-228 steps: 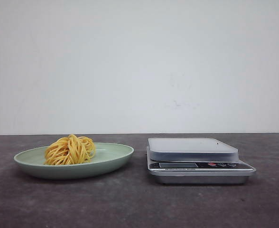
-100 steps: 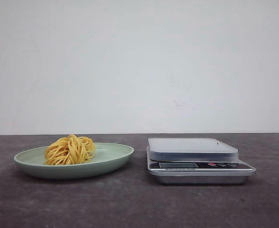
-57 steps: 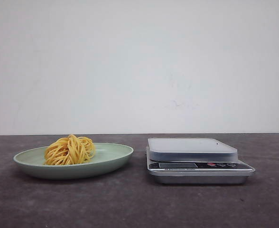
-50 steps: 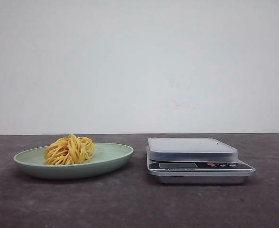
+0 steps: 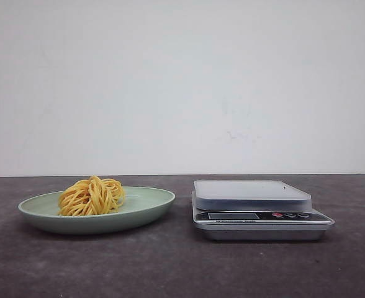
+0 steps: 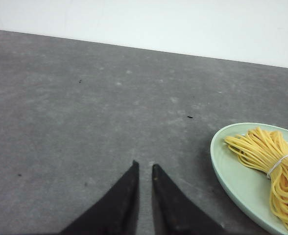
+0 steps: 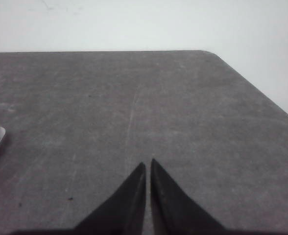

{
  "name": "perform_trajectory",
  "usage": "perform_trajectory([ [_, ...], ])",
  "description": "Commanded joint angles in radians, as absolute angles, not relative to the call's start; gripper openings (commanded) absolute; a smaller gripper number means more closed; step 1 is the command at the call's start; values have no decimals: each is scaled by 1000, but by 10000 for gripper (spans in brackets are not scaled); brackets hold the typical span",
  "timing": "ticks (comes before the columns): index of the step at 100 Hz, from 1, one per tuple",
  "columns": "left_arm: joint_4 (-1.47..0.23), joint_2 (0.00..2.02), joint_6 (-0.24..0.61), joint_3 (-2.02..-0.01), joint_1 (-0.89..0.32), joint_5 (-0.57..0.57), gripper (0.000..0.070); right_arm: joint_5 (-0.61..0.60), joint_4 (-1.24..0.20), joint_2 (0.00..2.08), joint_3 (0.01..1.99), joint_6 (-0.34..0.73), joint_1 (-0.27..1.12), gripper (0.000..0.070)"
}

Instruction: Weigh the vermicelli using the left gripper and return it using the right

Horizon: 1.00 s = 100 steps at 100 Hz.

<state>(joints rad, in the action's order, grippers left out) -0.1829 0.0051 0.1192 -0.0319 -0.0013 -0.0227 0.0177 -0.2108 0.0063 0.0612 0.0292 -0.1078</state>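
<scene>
One bundle of yellow vermicelli is lying in one pale green plate on the left part of the dark grey table. One silver kitchen scale is sitting just beside the plate, on its right, with nothing resting on its platform. In the left wrist view a thin white tie is circling the bundle's strands. The left pincer is hanging over bare table near the plate's rim, its two black fingers nearly pressed together and pinching nothing. The right pincer is likewise hovering over bare table, its two fingers almost touching and gripping nothing, with one corner of the scale showing at the view's edge.
</scene>
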Motion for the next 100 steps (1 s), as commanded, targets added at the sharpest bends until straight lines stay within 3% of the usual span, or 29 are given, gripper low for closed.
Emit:
perform_trajectory([
  [1, -187, 4, 109, -14, -1, -26, 11, 15, -202, 4, 46, 17, -108, 10],
  [100, -187, 4, 109, -14, -1, -26, 11, -8, -157, 4, 20, -1, -105, 10],
])
